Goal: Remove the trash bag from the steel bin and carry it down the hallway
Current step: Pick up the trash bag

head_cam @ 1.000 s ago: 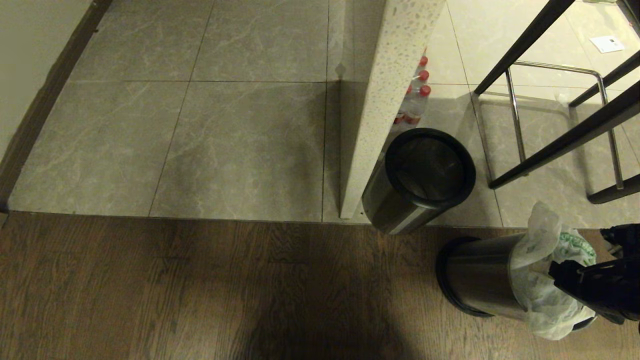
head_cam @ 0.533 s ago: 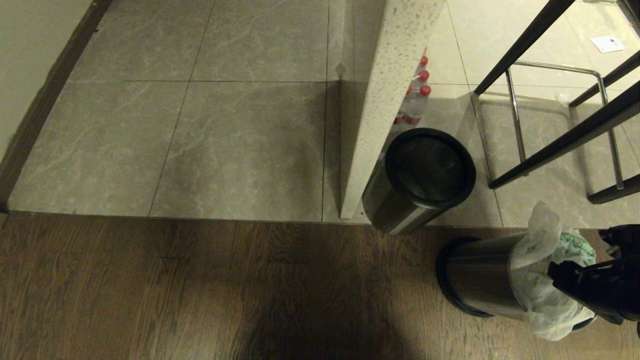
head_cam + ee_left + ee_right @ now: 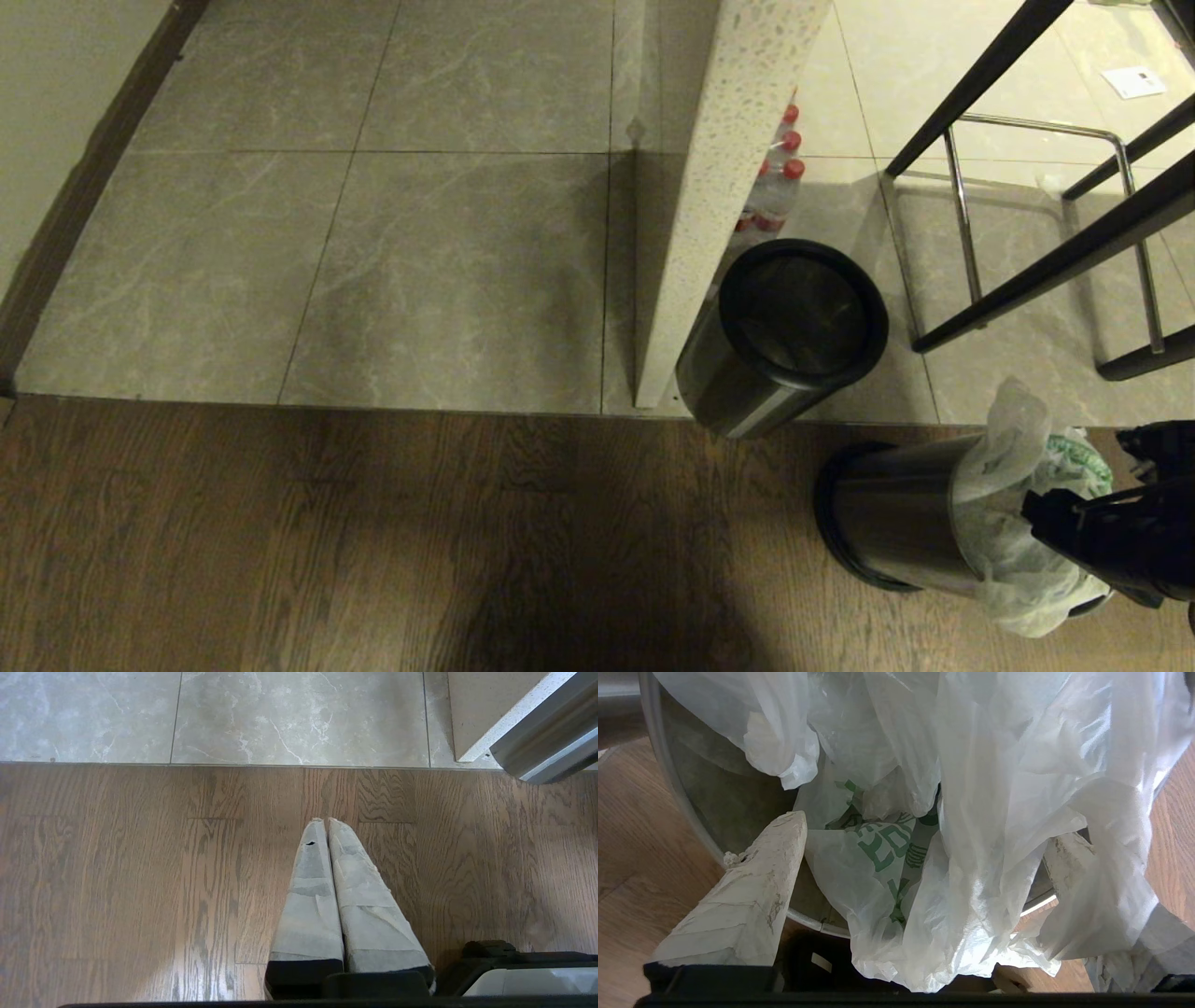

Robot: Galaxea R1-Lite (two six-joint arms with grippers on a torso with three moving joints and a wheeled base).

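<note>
The steel bin (image 3: 892, 523) stands on the dark wood floor at the lower right. The crinkled whitish trash bag (image 3: 1013, 485) with green print spills over its rim. My right gripper (image 3: 1050, 523) hovers at the bin's mouth. In the right wrist view this gripper (image 3: 927, 828) is open. Its taped fingers (image 3: 756, 886) straddle loose folds of the trash bag (image 3: 980, 812) above the bin's inner wall (image 3: 714, 798). My left gripper (image 3: 326, 821) is shut on nothing, parked over wood planks. The hallway (image 3: 420, 233) of grey tiles stretches ahead on the left.
A second steel bin (image 3: 747, 392), with no bag, leans by a speckled counter panel (image 3: 709, 187). Red-capped bottles (image 3: 775, 177) stand behind it. Dark stool legs with a chrome footrest (image 3: 1027, 187) cross the upper right. A pale wall with a dark baseboard (image 3: 65, 215) borders the left.
</note>
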